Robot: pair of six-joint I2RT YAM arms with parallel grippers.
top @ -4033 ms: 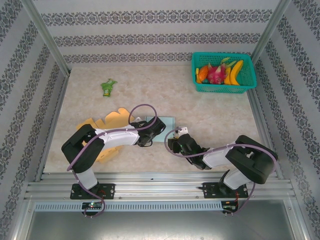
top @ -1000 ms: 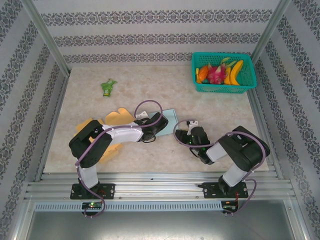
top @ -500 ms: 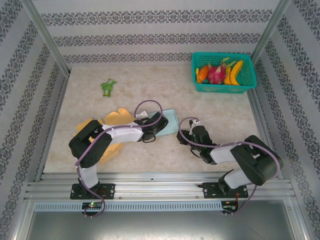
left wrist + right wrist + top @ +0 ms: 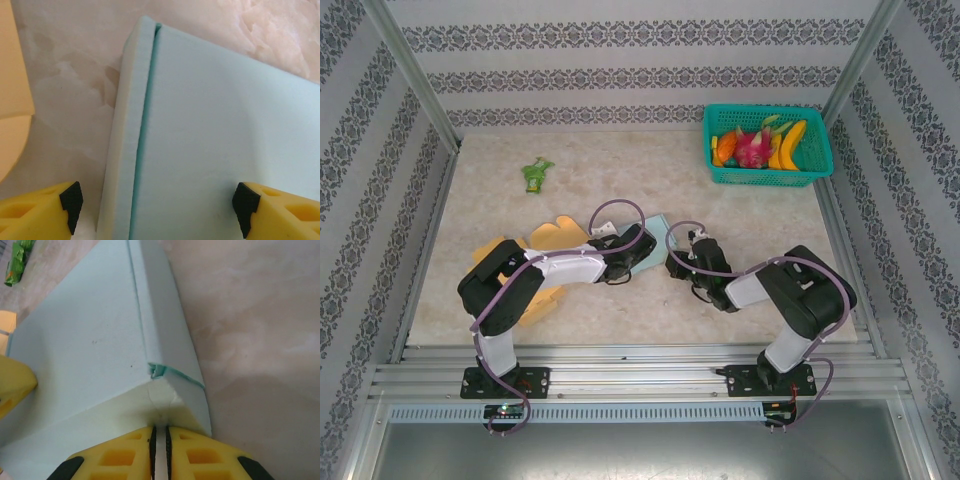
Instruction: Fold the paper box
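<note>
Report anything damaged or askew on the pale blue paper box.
On the pale blue paper box, the corner just in front of the right gripper is crumpled: creases cross the flap, and a small ragged gap shows darker teal where the side flap meets it. Nothing else stands out.

Teal fruit basket [image 4: 767, 176] back right, green packet [image 4: 535, 174] back left

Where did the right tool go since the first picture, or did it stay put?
Yes. The right tool slid a little up the table, away from the arm bases and toward the green basket. It is now at a corner of the paper box.
</note>
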